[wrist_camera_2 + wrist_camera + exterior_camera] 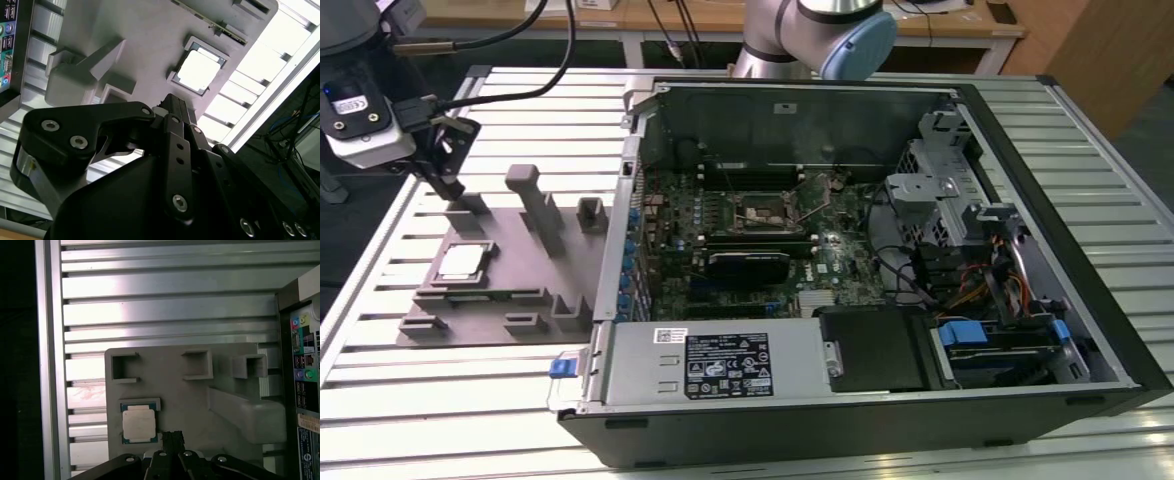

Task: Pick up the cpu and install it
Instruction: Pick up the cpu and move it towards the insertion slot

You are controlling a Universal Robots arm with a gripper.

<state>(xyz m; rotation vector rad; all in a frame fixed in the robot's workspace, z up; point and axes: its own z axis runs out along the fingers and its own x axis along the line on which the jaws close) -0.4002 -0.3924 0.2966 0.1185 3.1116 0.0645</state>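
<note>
Hovering over the grey tray (520,275) by the surface's (400,400) edge — fingers (168,440) pinched together, empty — near the cpu (139,424).

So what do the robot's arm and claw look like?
The arm is a smooth silver-grey tube with a round light-blue cap on its joint. Black cables loop to its wrist, which carries a pale grey box. The claw is black, built from flat jointed bars dotted with shiny silver screws.
</note>
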